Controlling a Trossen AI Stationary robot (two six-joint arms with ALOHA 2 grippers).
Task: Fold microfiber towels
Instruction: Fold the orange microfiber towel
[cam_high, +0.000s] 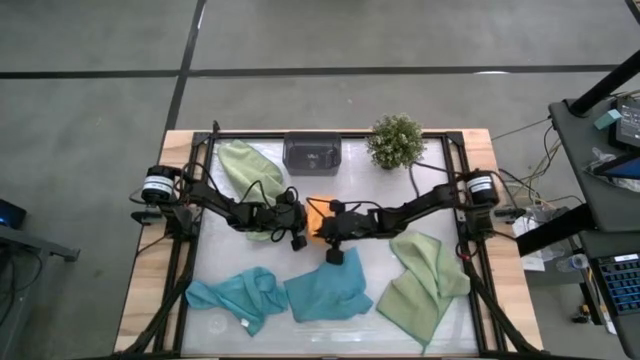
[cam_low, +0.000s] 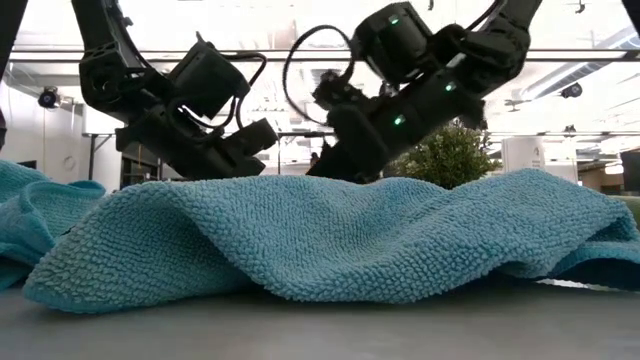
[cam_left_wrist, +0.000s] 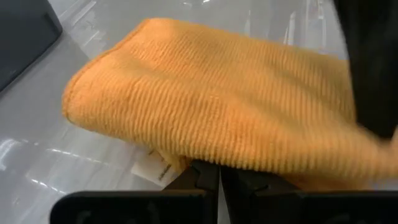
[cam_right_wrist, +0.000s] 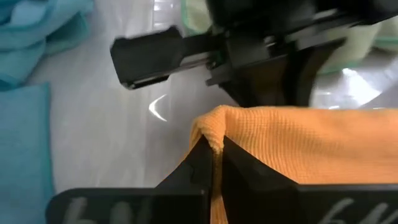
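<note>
The orange towel (cam_high: 316, 212) lies bunched at the table's middle between my two grippers; it also shows in the left wrist view (cam_left_wrist: 236, 106) and the right wrist view (cam_right_wrist: 311, 149). My left gripper (cam_high: 299, 224) is shut on it from the left, and my right gripper (cam_high: 326, 230) is shut on it from the right. One sage green towel (cam_high: 245, 165) lies at the far left, partly under my left arm, and another (cam_high: 420, 282) at the near right. Two teal towels (cam_high: 235, 297) (cam_high: 327, 290) lie crumpled near the front edge. My left gripper pinches the orange towel's lower edge (cam_left_wrist: 205, 160) between its two shut fingers, beside a white label (cam_left_wrist: 152, 168). The towel is folded over above the fingers, in more than one layer. My right gripper pinches a raised corner fold of the orange towel (cam_right_wrist: 214, 134) between its two shut fingers. The cloth runs away from the fingers in a smooth sheet, and my left gripper's finger (cam_right_wrist: 155, 56) stands close beyond it.
A dark grey tray (cam_high: 312, 152) and a small potted plant (cam_high: 396, 141) stand at the far edge. In the low view a teal towel (cam_low: 330, 235) fills the foreground and hides the orange towel and both fingertips.
</note>
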